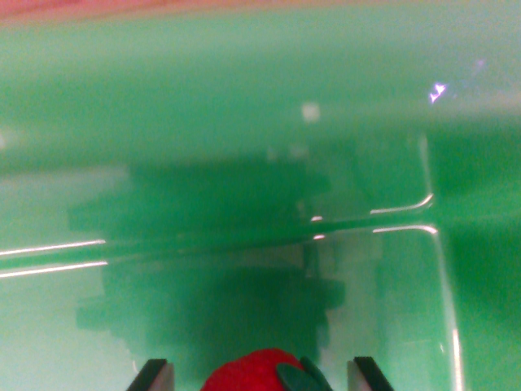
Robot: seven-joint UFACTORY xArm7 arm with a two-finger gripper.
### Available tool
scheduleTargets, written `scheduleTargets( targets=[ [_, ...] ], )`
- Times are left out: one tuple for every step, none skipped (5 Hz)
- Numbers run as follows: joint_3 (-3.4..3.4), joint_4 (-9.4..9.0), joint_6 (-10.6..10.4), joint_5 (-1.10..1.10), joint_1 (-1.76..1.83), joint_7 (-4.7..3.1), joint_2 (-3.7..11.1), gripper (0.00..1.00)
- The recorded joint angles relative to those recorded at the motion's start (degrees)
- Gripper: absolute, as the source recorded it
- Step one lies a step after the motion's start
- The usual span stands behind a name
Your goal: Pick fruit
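A red strawberry with a dark green leaf sits at the bottom edge of the wrist view, between my gripper's two dark fingertips. The fingertips stand to either side of the fruit with gaps showing, so whether they press on it is unclear. Below lies a green plastic tray, seen very close and blurred, with my shadow falling dark across its middle.
Raised dividing ridges cross the green tray and split it into compartments. A pink-red strip runs along the top edge of the view beyond the tray's far rim.
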Motion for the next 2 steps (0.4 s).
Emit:
scheduleTargets(
  targets=[
    [0.0, 0.87, 1.5, 0.01, 0.03, -0.13, -0.61, 1.0],
    [0.0, 0.87, 1.5, 0.01, 0.03, -0.13, -0.61, 1.0]
  ],
)
